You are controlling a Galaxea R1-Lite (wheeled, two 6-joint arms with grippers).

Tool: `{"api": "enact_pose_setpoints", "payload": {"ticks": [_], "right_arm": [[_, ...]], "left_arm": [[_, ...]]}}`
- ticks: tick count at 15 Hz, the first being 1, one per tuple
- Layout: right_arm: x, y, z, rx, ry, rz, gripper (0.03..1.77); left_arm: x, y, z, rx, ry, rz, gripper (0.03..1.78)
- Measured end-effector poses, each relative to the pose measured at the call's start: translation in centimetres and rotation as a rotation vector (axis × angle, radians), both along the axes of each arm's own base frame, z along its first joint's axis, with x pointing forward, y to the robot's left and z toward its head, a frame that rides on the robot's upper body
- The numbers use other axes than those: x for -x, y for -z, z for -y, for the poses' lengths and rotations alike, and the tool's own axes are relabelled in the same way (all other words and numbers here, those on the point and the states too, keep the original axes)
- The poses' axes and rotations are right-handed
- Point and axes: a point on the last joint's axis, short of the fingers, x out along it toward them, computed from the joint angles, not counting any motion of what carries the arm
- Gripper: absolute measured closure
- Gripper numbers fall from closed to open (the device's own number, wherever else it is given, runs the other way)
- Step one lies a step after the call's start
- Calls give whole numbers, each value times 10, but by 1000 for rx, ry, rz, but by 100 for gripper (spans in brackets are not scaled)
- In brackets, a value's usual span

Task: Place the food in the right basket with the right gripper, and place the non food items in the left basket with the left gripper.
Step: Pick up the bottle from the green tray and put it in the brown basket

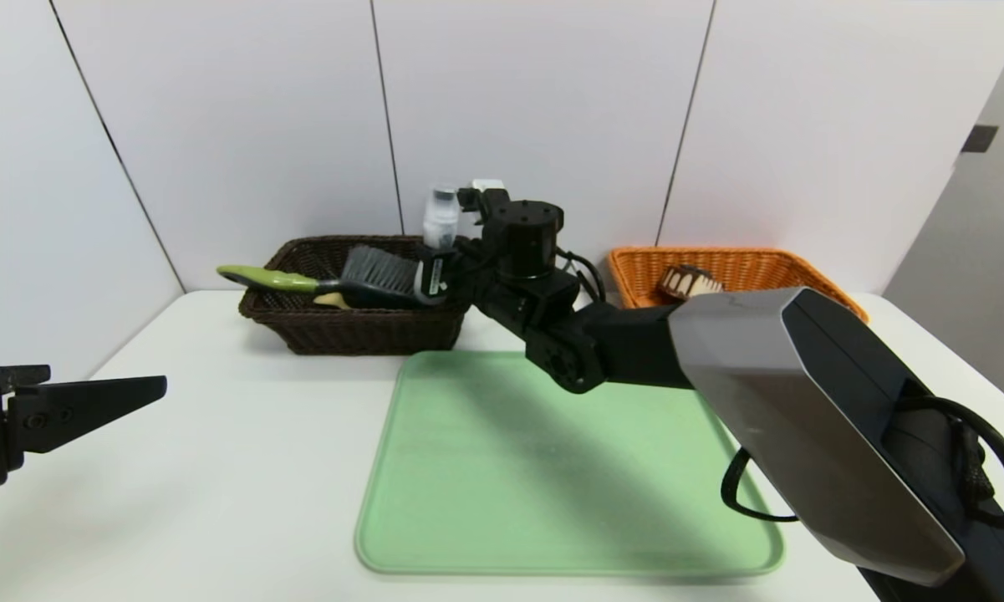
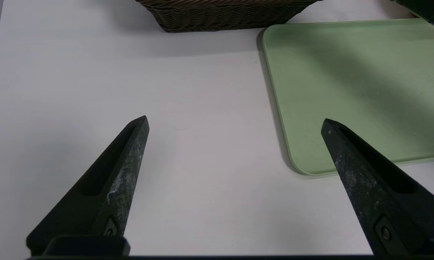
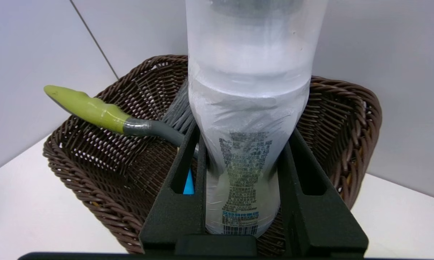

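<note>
I see the white bottle (image 3: pixel 249 144) upright, pinched at its waist between my right gripper's (image 3: pixel 244 173) narrowly parted jaws, above the dark brown basket (image 1: pixel 301 322) holding the brush (image 1: pixel 368 276). My left gripper (image 2: pixel 235 122) hangs wide open and empty, near the green tray (image 1: pixel 435 518).

Fingers (image 3: pixel 177 195) clamp bottle (image 3: pixel 249 108) (above dark basket (image 3: pixel 94 162)).

Bright, even overhead light. Soft arm shadow across the green mat (image 1: pixel 502 468), darker shade under the dark basket (image 1: pixel 351 330) beside it. Near bottle (image 3: pixel 249 119) slightly blurred.
</note>
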Motion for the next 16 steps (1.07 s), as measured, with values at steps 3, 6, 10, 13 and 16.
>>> {"api": "enact_pose_setpoints", "payload": {"ticks": [3,6,10,13,16], "right_arm": [[-1,2,1,6,1,2,124],[-3,5,1,24,5,9,124],[-5,7,3,26,10,7,124],[-6,7,4,26,12,6,124],[-7,8,4,26,13,6,124]], "left_arm": [[0,1,0,0,2,-1,12],[1,1,0,0,2,-1,12],[1,1,0,0,2,0,12],[2,1,-1,0,1,-1,12],[2,1,-1,0,2,1,12]]}}
